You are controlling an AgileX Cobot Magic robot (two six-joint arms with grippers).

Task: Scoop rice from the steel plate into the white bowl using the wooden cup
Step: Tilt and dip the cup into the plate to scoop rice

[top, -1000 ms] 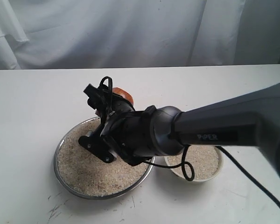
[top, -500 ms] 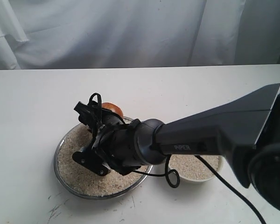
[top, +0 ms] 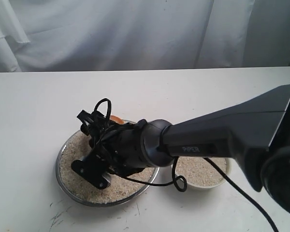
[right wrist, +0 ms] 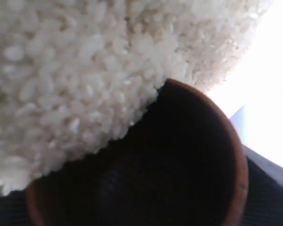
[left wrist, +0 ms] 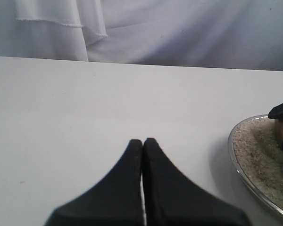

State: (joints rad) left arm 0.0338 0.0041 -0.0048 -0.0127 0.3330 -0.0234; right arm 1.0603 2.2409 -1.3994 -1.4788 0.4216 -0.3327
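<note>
Wooden cup (right wrist: 179, 165) dipped into rice (right wrist: 61, 70).
Gripped by the right gripper (top: 100, 124), spread wide around it, tilted into the steel plate (top: 57, 166) beside the white bowl (top: 199, 187); left gripper (left wrist: 142, 143) pinched together on nothing over the table (left wrist: 61, 117).

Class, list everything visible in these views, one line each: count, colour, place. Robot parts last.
table: one, white, under everything.
curtain: one, white, behind the table.
steel plate: one, silver, on the table.
white bowl: one, white, beside the plate.
rice: two lots, off-white, in plate and bowl.
wooden cup: one, reddish-brown, tipped into the plate's rice.
right arm: one, dark grey, reaching over the plate.
cable: one, black, trailing from that arm.
right end effector: one, black, holding the cup.
left end effector: one, black, shut, above the table near the plate.
</note>
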